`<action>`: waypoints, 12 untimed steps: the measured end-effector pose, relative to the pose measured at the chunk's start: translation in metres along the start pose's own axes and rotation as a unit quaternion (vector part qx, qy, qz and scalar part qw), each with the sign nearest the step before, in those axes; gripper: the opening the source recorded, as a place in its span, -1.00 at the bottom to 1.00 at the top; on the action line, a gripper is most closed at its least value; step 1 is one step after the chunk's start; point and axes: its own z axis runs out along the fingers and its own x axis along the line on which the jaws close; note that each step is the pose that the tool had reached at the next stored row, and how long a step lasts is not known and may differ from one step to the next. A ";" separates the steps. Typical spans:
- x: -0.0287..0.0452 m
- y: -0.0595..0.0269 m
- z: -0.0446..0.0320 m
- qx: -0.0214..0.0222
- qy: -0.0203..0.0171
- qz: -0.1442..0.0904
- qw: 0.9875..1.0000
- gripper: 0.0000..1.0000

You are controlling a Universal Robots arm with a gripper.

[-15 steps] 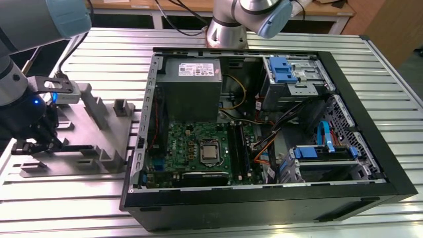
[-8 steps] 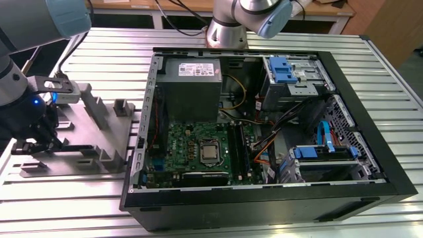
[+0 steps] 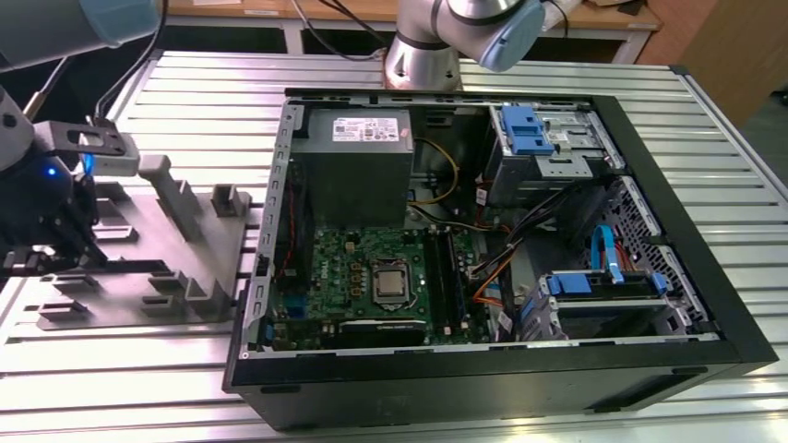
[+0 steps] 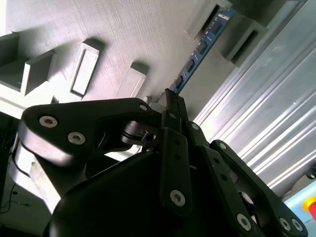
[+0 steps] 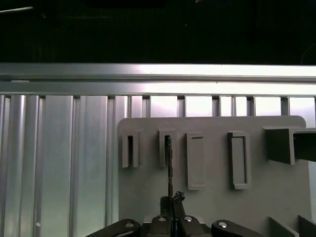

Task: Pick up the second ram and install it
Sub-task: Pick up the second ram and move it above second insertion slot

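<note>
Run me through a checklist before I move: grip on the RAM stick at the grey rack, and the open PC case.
1. Gripper shut on the long dark blue-green RAM stick: ok.
2. Stick's far end is just above a slot of the grey plastic rack: ok.
3. Stick runs straight out from the gripper in the first wrist view: ok.
4. Black computer case lies open, green motherboard exposed: ok.
5. Free long black memory slot on it: cannot tell.

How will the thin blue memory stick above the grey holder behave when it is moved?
Probably stiff and light: the memory stick is a thin, straight, flat board. Likely fragile, with chips exposed along it. Held by the fingers at one end, it might tilt.
</note>
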 end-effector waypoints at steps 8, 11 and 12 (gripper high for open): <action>-0.0005 0.0008 -0.0181 0.000 0.000 0.000 1.000 -0.76; -0.0007 0.0011 -0.0239 0.000 0.000 0.000 1.000 -0.76; -0.0008 0.0012 -0.0259 0.000 0.000 0.000 1.000 -0.76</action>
